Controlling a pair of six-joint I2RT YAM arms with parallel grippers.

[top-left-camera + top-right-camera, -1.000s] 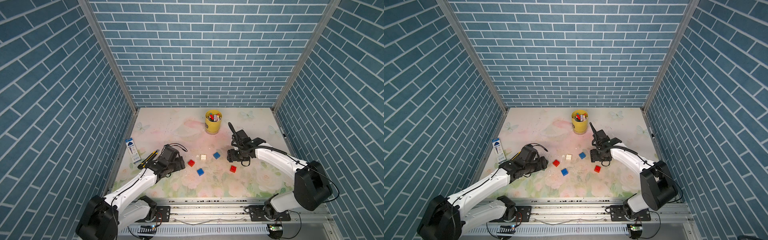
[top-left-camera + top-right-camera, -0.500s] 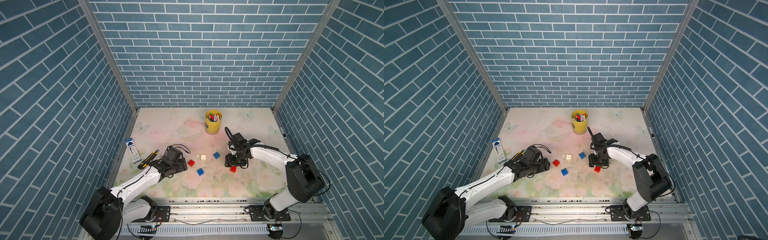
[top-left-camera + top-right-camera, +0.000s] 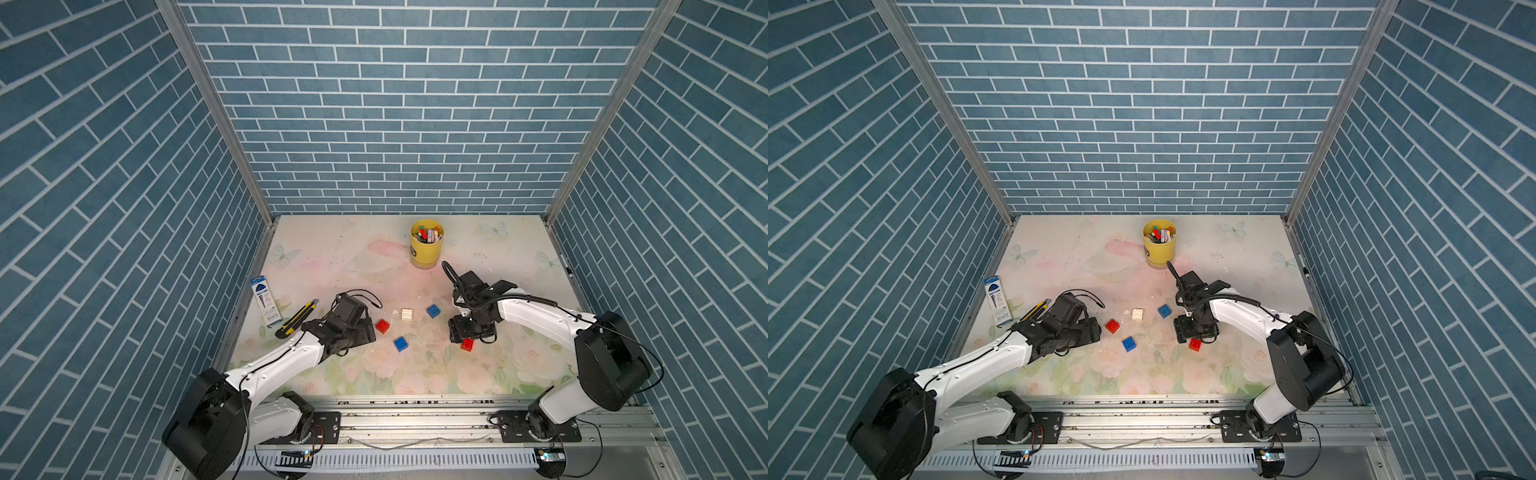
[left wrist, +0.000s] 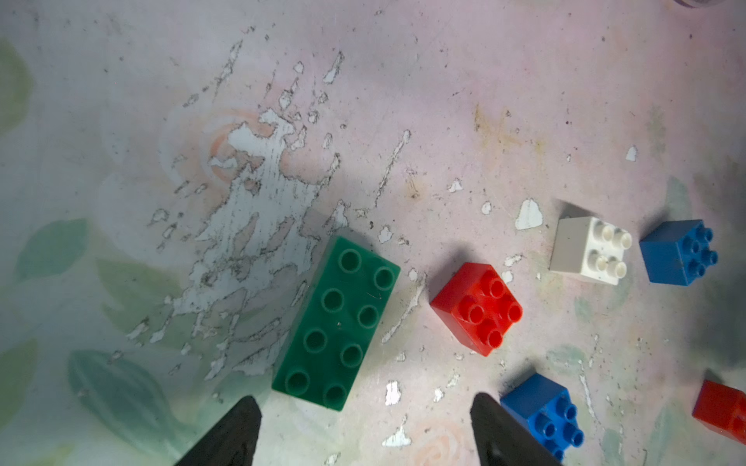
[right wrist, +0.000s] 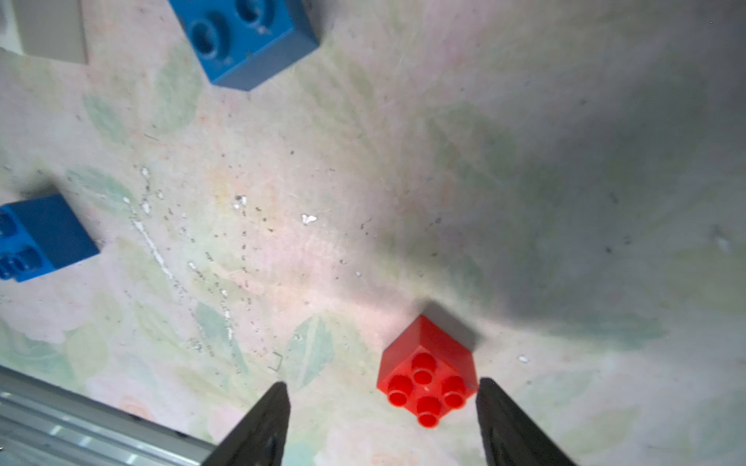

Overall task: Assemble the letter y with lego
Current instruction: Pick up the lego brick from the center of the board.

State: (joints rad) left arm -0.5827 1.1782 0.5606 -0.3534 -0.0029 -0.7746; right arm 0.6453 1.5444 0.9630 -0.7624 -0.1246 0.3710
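Counter (image 3: 332, 257), seen from the front: cup (image 3: 424, 251) at the back; mid-counter, a row of three square bricks (image 3: 407, 314), with the long brick (image 4: 337, 322) just left of it; fourth brick (image 3: 400, 343) and fifth brick (image 3: 466, 344) nearer the front, well apart; box (image 3: 264, 300) and knife (image 3: 297, 318) at the left edge

— How is the light?
— Bright and even in both top views. The desk (image 3: 332, 257) looks pale with no glare, and the wall lines bow near the picture edges.
— And the wrist views?
— The left one is crisp: the green brick (image 4: 337, 322) just ahead of the left hand (image 4: 364, 399) throws a short, soft shadow away from it. The right one is softer. A broad grey shadow lies beyond the right hand (image 5: 382, 385), and the far blue brick (image 5: 246, 36) is blurred.
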